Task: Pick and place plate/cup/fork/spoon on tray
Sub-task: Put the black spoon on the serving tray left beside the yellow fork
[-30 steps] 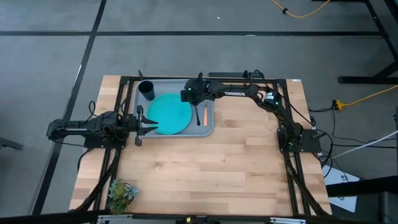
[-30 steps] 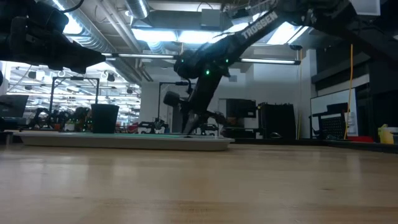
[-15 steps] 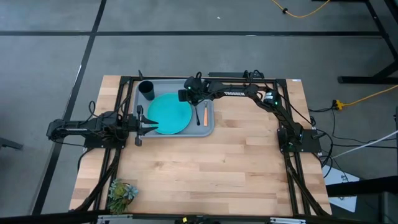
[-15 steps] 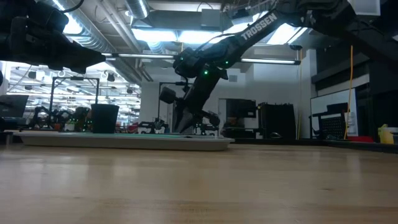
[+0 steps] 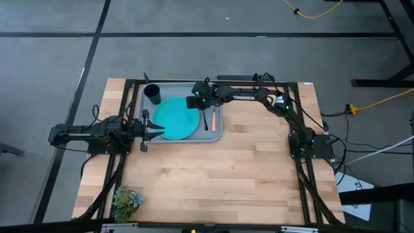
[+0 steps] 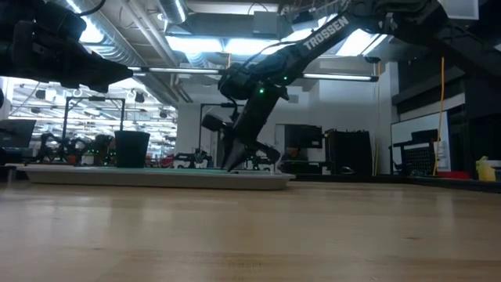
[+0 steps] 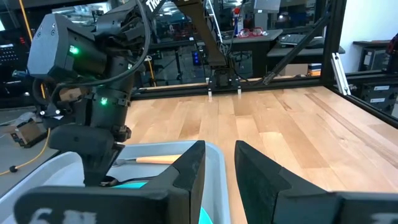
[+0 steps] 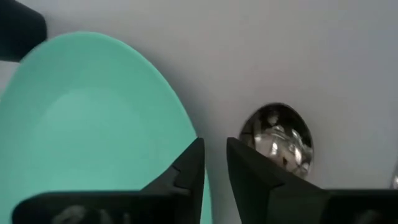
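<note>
We are seeing the left gripper (image 5: 147, 131) waiting at the left edge of the tray (image 5: 217, 134), its fingers (image 7: 186, 171) slightly parted and holding nothing. On the tray, the cup (image 5: 152, 94) is standing in the far left corner, the plate (image 5: 174, 118) is lying in the middle, and the fork (image 5: 213, 120) is resting beside the plate on the right. The right gripper (image 5: 199, 101) is hanging over the tray's far side, its fingers (image 8: 189, 165) nearly closed and empty, just above the spoon (image 8: 278, 138) lying next to the plate.
</note>
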Action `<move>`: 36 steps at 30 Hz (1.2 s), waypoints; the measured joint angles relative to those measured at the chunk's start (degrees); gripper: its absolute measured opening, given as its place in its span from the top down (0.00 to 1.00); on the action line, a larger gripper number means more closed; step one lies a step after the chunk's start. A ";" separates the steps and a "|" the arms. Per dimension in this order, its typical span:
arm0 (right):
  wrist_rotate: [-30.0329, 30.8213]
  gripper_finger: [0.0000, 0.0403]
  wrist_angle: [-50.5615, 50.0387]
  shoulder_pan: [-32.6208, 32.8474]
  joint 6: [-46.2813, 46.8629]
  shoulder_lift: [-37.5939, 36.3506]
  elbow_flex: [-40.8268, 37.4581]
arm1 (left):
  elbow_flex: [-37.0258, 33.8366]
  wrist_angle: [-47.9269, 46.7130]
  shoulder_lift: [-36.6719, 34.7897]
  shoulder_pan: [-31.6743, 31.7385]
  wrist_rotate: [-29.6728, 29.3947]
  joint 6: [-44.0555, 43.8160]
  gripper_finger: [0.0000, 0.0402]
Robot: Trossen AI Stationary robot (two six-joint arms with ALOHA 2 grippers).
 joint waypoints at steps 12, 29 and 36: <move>8.17 0.83 -7.01 4.38 0.84 -3.57 0.28 | 0.00 0.00 0.00 -0.01 -0.01 0.01 0.80; 9.14 0.86 -13.85 8.93 4.79 -2.89 0.04 | 0.00 0.00 0.00 -0.02 0.00 0.00 0.80; 10.71 0.97 -12.88 9.53 6.18 -2.40 0.09 | 0.00 0.00 0.00 0.00 -0.02 0.00 0.80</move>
